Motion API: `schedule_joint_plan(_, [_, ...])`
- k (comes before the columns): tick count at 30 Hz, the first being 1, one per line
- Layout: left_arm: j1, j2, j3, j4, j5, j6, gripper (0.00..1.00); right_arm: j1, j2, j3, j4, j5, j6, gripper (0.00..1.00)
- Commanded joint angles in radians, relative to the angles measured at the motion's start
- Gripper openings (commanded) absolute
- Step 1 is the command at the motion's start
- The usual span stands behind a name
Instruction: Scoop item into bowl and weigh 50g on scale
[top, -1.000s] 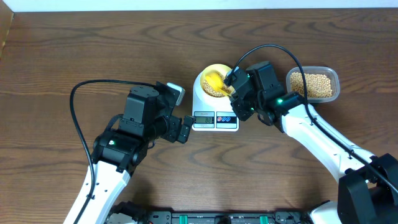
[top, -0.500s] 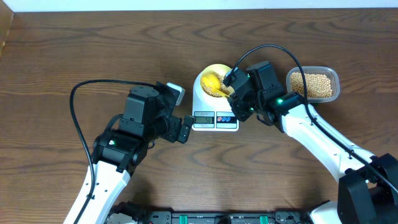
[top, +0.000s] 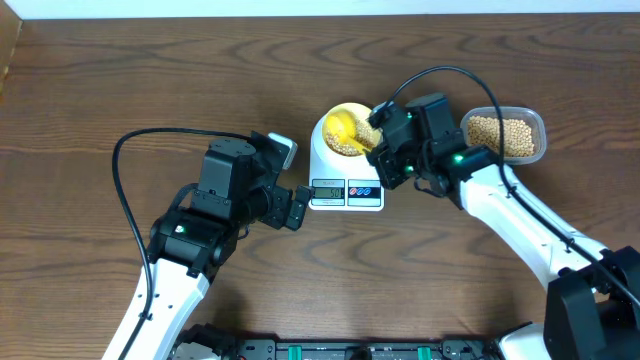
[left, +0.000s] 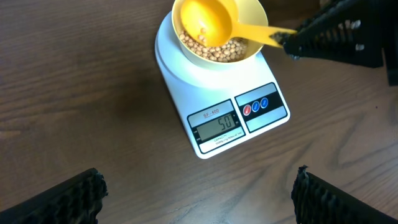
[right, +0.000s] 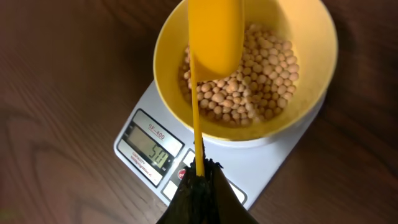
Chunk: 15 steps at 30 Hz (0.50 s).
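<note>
The pale-yellow bowl (top: 352, 110) stands on the white scale (top: 345, 190) and holds a layer of tan beans (top: 352, 147). My right gripper (top: 383, 135) is shut on the handle of a bright-yellow scoop (top: 340, 128), whose cup hangs over the bowl, nearly empty. In the right wrist view the scoop (right: 214, 34) hides part of the beans (right: 264, 81), and the display (right: 152, 146) reads 50. My left gripper (top: 297, 208) stands open just left of the scale, nothing between its fingers (left: 81, 196).
A clear plastic tub (top: 538, 128) of more beans sits on the table to the right of the scale, beside my right arm. Dark wood tabletop surrounds the scale (left: 186, 74).
My right gripper has shifted slightly to the right with the scoop, which still hangs over the bowl. The left arm has not moved.
</note>
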Motion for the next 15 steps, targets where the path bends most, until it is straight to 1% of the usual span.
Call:
schedule_joint_plan(1, [0.005, 0.0, 0.0, 0.004, -0.006, 0.007, 0.98, -0.036, 0.008, 0.0, 0.003, -0.095, 0.063, 0.01])
schedule_joint_plan(5, [0.005, 0.0, 0.0, 0.004, -0.006, 0.007, 0.98, -0.062, 0.008, 0.0, 0.003, -0.158, 0.063, 0.01])
schedule_joint_plan(11, [0.005, 0.0, 0.0, 0.004, -0.006, 0.007, 0.98, -0.077, -0.003, 0.0, 0.004, -0.166, 0.057, 0.01])
schedule_joint_plan(15, [0.005, 0.0, 0.0, 0.005, -0.006, 0.007, 0.98, -0.08, -0.047, 0.0, 0.005, -0.164, 0.002, 0.01])
